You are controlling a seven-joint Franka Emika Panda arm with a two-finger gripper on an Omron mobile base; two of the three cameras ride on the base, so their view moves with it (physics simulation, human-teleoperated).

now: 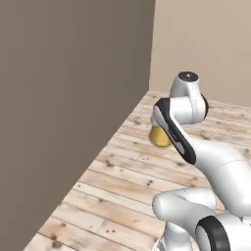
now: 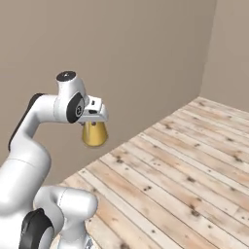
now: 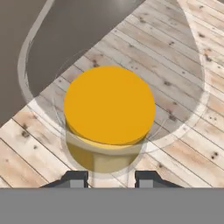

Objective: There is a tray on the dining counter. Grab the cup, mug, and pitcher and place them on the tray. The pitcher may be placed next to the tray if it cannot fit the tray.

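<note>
While hanging mid-frame over bare plank floor point(image 2: 185, 160) beside the wall point(image 2: 121, 58), pitcher point(image 2: 94, 134) pinched by its handle by gripper point(image 2: 95, 121): liable to slip or slosh if swung fast, with no tray below.

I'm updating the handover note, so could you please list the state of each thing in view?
pitcher: upright, orange-yellow in its lower part, held off the wooden floor under the hand.
pincer: shut on the pitcher, fingertips at its near side.
wooden floor: nothing of the task resting on it.
</note>
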